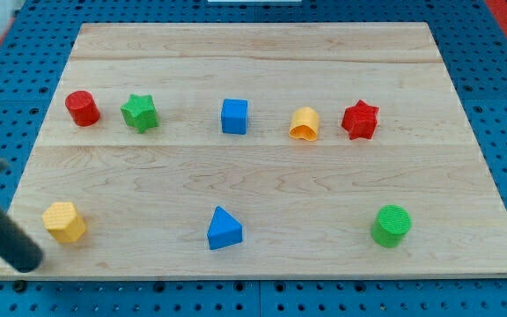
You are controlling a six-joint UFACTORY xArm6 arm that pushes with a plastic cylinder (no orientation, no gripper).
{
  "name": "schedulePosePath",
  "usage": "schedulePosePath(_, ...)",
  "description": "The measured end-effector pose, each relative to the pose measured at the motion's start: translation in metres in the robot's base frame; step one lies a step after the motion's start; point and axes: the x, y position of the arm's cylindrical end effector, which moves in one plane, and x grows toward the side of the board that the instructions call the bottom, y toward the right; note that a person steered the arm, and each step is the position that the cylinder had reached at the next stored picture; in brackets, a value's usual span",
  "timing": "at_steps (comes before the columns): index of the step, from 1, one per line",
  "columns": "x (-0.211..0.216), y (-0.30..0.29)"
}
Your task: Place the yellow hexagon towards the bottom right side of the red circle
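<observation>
The yellow hexagon [64,221] lies near the board's bottom left corner. The red circle [83,107] stands at the upper left, well above the hexagon. My dark rod comes in from the view's left edge, and my tip [26,261] rests at the board's bottom left edge, just left of and below the yellow hexagon, with a small gap between them.
A green star [139,113] sits right of the red circle. A blue cube [234,116], a yellow arch-like block [304,124] and a red star [360,120] follow along the same row. A blue triangle [224,229] and a green circle [392,225] lie in the bottom row. The wooden board [262,176] rests on blue pegboard.
</observation>
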Motion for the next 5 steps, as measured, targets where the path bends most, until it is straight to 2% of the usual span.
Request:
schedulePosePath(1,-0.030,0.032)
schedulePosePath(2,-0.070,0.032)
schedulePosePath(4,-0.059,0.028)
schedulePosePath(5,-0.082,0.006)
